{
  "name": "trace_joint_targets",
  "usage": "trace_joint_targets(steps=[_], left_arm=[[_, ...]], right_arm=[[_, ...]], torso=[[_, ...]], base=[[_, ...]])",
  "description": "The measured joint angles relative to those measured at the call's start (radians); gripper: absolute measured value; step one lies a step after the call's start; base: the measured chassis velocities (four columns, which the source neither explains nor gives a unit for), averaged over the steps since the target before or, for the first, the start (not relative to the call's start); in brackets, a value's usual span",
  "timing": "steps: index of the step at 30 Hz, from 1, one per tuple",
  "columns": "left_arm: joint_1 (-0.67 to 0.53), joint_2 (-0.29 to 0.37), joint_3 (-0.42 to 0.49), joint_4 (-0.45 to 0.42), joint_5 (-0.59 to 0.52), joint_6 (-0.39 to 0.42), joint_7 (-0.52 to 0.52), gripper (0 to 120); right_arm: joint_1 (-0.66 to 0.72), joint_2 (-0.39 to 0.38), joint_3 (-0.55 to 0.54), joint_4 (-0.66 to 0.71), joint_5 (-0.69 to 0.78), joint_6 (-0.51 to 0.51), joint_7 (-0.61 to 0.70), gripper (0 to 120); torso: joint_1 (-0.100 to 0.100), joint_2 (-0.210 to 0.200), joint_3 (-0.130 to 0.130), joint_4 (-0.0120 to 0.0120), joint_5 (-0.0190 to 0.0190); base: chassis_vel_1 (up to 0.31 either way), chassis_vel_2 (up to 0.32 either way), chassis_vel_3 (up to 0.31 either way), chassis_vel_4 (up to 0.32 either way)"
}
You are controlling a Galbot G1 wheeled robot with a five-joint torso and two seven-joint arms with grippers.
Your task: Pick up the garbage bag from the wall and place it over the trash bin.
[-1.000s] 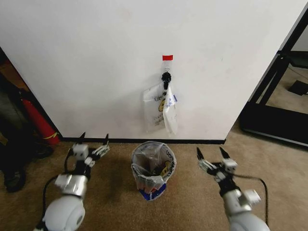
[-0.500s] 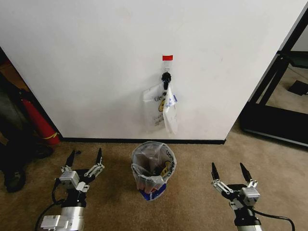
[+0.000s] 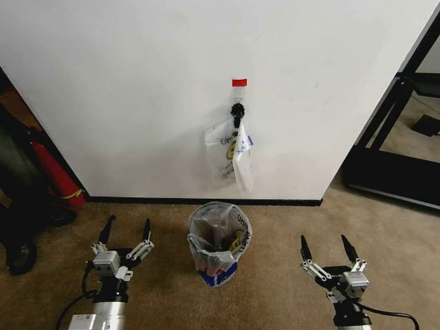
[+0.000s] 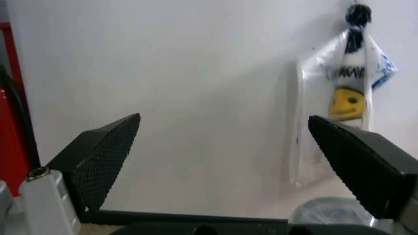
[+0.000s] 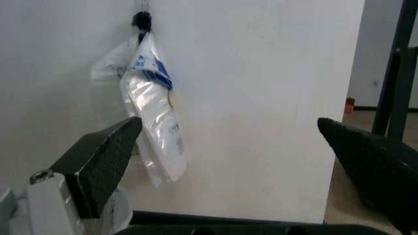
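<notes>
The garbage bag, translucent white with a yellow face and blue patches, hangs from a small black hook on the white wall, under a red tape rectangle. It also shows as the garbage bag and the garbage bag in the wrist views. Below it on the carpet stands the trash bin, lined with a similar bag. My left gripper is open, low and left of the bin. My right gripper is open, low and right of the bin. Both point at the wall.
A red fire extinguisher leans at the wall's left end beside dark clutter. A black metal frame stands past the wall's right corner. A black baseboard runs along the wall. Tan carpet lies on both sides of the bin.
Both arms have pulled back toward me, so the grippers now sit lower in the head view. The bag and bin have not moved.
</notes>
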Motion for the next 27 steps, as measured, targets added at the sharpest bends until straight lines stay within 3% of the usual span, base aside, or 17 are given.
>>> trace_joint_targets(steps=[27], left_arm=[[-0.001, -0.005, 0.009, 0.005, 0.016, 0.008, -0.011, 100]], right_arm=[[0.003, -0.002, -0.002, 0.001, -0.001, 0.005, 0.001, 100]], torso=[[0.000, 0.000, 0.000, 0.0000, -0.0001]], base=[[0.000, 0.000, 0.000, 0.000]])
